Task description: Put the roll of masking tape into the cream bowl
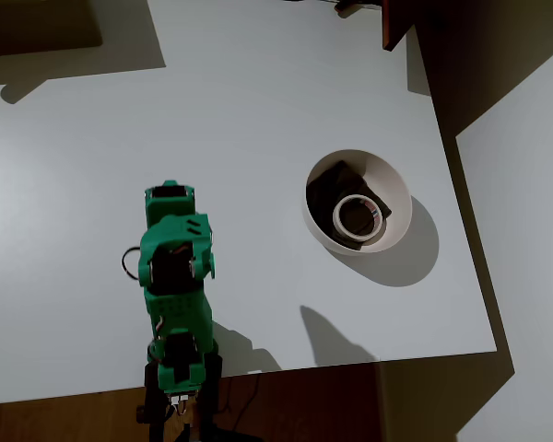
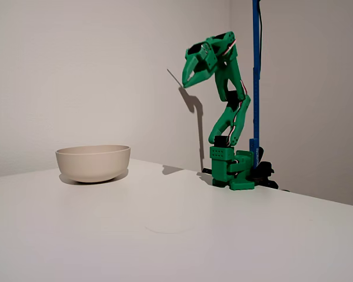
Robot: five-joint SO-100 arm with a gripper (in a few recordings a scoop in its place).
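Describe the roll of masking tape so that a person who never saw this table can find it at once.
On the white table, find the cream bowl, right of the green arm in the overhead view. Inside it lies the roll of masking tape, a small pale ring with a hollow centre, resting on a dark square shape.

Bare white table lies open around the cream bowl, the lone obstacle.
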